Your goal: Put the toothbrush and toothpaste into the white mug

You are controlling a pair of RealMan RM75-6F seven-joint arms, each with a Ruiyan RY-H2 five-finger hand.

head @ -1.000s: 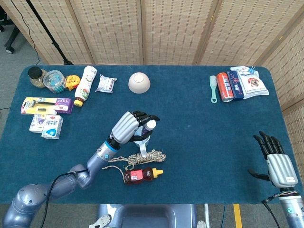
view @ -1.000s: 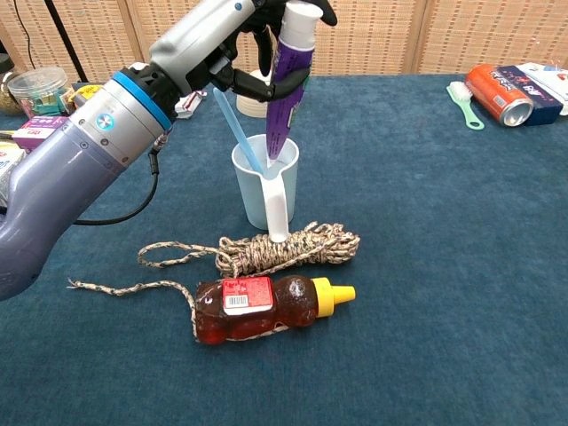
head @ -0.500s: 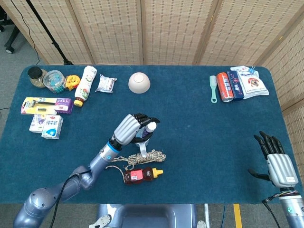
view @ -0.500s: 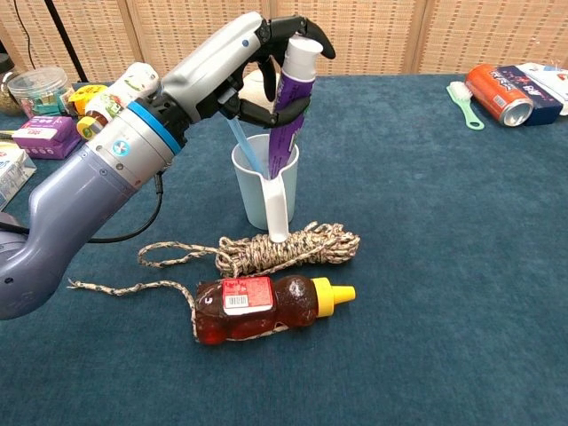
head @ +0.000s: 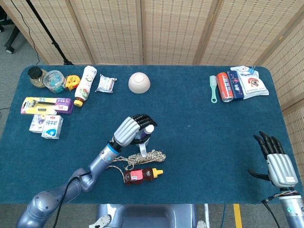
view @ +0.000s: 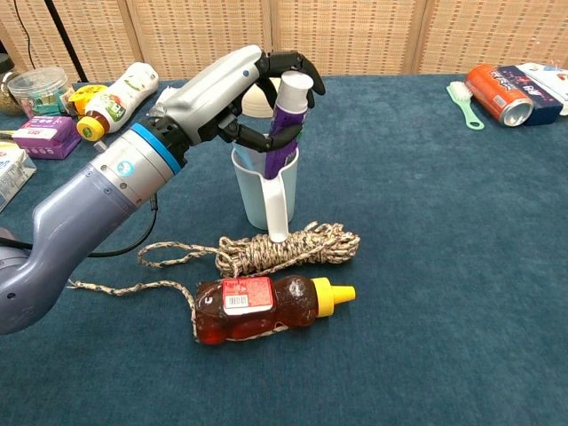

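Observation:
A white mug (view: 264, 193) stands upright near the table's middle, its handle facing the front edge. My left hand (view: 222, 92) is over the mug's rim and grips a purple toothpaste tube (view: 286, 117), cap up, with its lower end inside the mug. The head view shows the same left hand (head: 130, 129) and the tube's white cap (head: 149, 128) above the mug (head: 142, 144). The blue toothbrush is hidden behind the hand. My right hand (head: 276, 162) hovers with fingers spread at the table's near right edge, holding nothing.
A coiled rope (view: 286, 248) and a honey bottle (view: 266, 307) lie just in front of the mug. An upturned bowl (head: 139, 82) sits at the back. A green brush (head: 213, 89) and a can (head: 223, 86) are back right, boxes (head: 46, 105) back left.
My left hand has come down with the toothpaste, sinking the tube deeper into the mug. The toothbrush is now covered by the hand. The right hand has not moved.

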